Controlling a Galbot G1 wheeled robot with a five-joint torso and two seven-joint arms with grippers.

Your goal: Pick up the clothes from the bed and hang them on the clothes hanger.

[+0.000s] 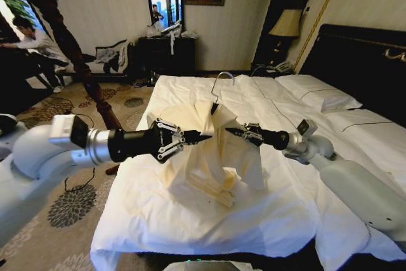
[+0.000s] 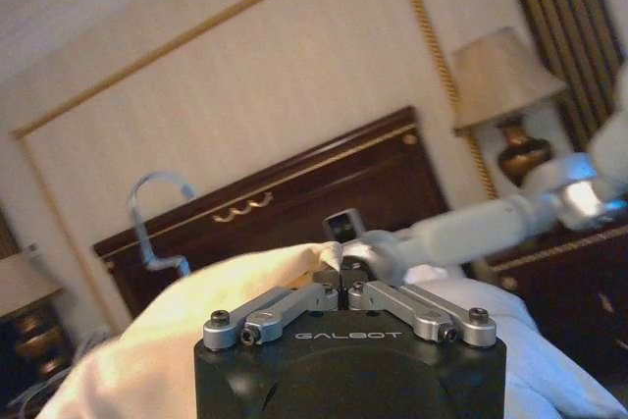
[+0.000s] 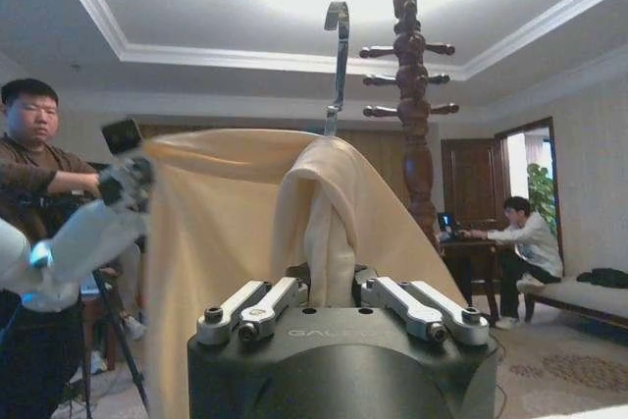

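Clothes (image 1: pixel 203 150) btwn claws, above bed (image 1: pixel 190 214)

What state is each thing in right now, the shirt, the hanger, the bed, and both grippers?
Shirt: lifted off the bed, draped over the hanger, held from the right side.
Hanger: under the shirt, hook sticking up, not on any stand.
Bed: made, duvet rumpled under the shirt.
Left gripper: shut and empty at the shirt's left side.
Right gripper: shut on the shirt's right side.
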